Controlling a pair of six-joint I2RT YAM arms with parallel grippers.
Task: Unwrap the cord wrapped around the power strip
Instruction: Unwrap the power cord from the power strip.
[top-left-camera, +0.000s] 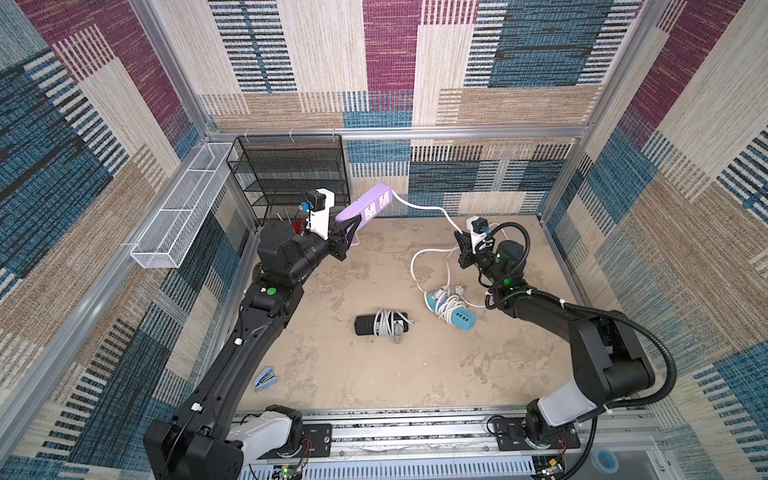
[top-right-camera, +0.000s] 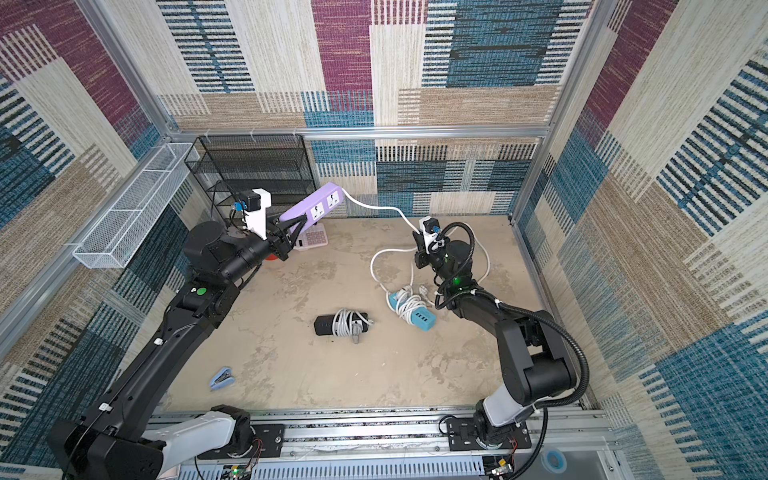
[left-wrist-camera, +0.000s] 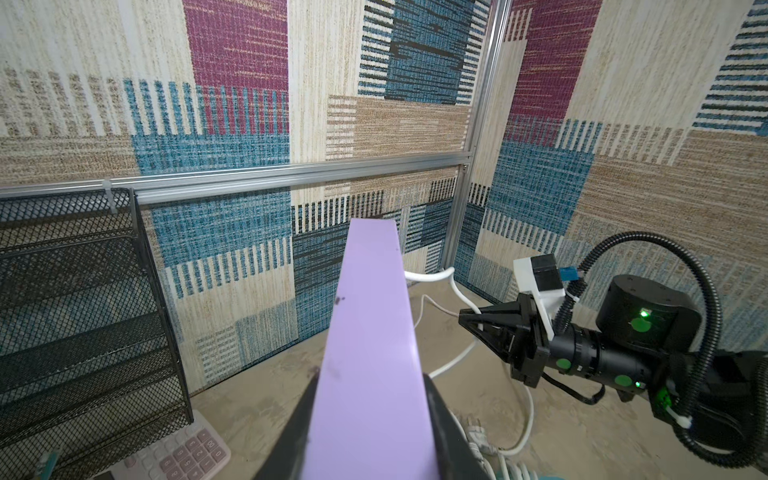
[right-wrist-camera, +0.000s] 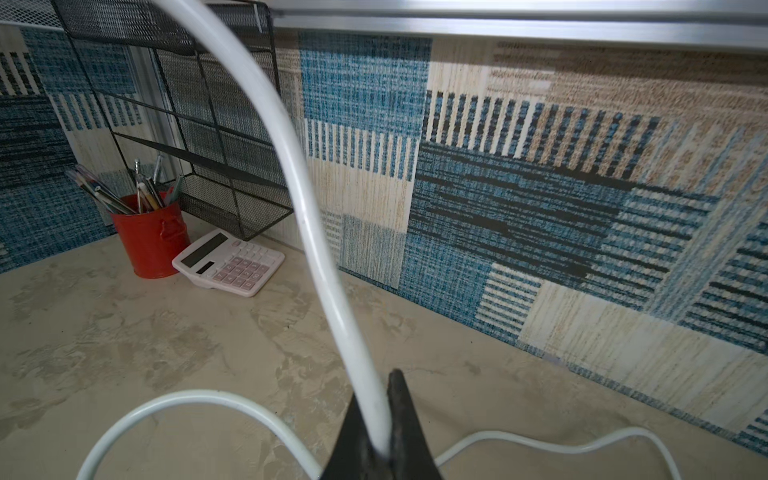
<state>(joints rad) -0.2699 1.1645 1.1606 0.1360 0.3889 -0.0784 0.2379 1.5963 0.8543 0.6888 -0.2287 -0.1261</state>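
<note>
A: What is the left gripper (top-left-camera: 352, 227) doing?

B: It is clamped on one end of the purple power strip (top-left-camera: 368, 208). The strip is held in the air and slants up and away from that gripper toward the back wall. A black mesh rack (top-left-camera: 291, 174) stands behind the gripper, and a calculator (top-right-camera: 313, 239) lies on the tabletop (top-left-camera: 374, 374) beneath it.

A: And the cord?

B: The white cord (top-left-camera: 432, 209) leaves the strip's far end and sags through the air to the right gripper (top-left-camera: 458, 236). That gripper's jaws are pinched together on the cord. Beyond it, the cord drops to the tabletop in loose loops.

A: What else is nearby?

B: A black power strip (top-left-camera: 380, 325) lies flat on the tabletop between the two grippers, nearer the robot's base, with a pale cord wound around its middle. A blue power strip (top-left-camera: 455, 313) lies close under the right gripper, also bundled in white cord. A blue stapler (top-left-camera: 266, 379) sits well apart from both grippers, beside the left arm.
</note>
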